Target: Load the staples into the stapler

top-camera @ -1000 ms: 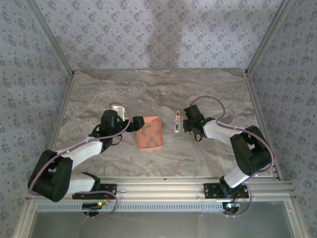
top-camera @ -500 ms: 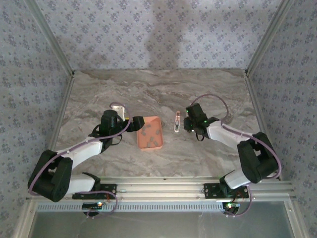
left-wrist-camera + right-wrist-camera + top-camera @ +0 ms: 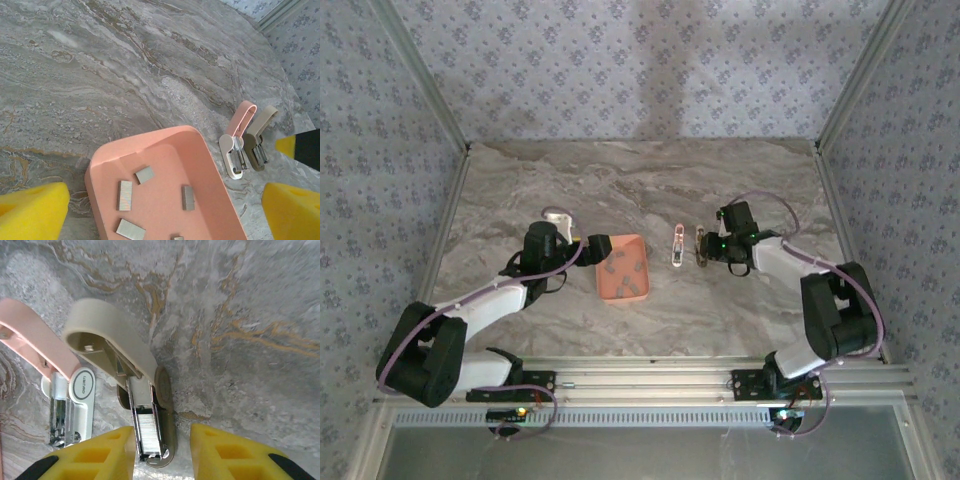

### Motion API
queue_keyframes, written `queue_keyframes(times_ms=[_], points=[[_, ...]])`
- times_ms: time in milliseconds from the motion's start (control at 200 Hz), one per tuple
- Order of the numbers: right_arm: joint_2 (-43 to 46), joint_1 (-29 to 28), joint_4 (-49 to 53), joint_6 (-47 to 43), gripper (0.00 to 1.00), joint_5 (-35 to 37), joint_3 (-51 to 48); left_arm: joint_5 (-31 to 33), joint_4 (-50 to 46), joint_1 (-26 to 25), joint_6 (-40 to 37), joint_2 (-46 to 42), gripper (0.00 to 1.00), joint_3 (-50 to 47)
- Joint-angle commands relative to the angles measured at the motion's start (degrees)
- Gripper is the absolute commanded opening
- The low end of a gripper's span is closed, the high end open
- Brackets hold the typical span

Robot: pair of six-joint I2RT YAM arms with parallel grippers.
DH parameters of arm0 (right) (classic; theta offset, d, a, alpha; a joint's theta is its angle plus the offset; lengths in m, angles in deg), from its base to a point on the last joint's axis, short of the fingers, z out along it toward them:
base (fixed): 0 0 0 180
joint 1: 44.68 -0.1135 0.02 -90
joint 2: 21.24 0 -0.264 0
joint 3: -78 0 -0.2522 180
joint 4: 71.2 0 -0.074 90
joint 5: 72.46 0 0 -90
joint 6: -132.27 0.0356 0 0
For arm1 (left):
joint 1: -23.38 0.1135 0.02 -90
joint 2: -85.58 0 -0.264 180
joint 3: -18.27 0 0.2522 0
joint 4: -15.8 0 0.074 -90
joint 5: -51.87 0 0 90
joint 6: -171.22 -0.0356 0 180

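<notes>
Staples [image 3: 125, 195] lay in the tray [image 3: 150, 140], our left gripper [image 3: 590, 243] gaping beside it. Right of it, our right gripper [image 3: 162, 450] straddled a beige stapler [image 3: 110, 335], unclamped.

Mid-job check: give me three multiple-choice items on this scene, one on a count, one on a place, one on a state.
1. Staplers on the table: A one; B two; C three.
2. The beige stapler lies: A at the table's far edge; B between the right claw's fingers; C at the table's near edge.
3. The left claw is: A open; B shut empty; C shut on the beige stapler.
Key: 1 B, a pink stapler lies beside the beige one; 2 B, yellow fingers flank its front end; 3 A, its fingers stand wide apart.
</notes>
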Motion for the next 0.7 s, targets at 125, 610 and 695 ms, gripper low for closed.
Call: queue_keyframes(times_ms=[125,610,695], points=[[-3.0,1.3,-2.2,1.7,0.33,-4.9,-0.6,-0.8,1.0,-0.4,-0.6,-0.4,0.98,1.6],[-5.4,1.9,-2.5,1.8,0.26,-4.1,-1.8,-0.9,1.0,-0.4,-0.6,-0.5,0.98,1.7],[-5.4,1.9,-2.3,1.8,0.26,-3.9,-1.9,-0.8,0.9,-0.4,-0.6,-0.9,0.98,1.5]])
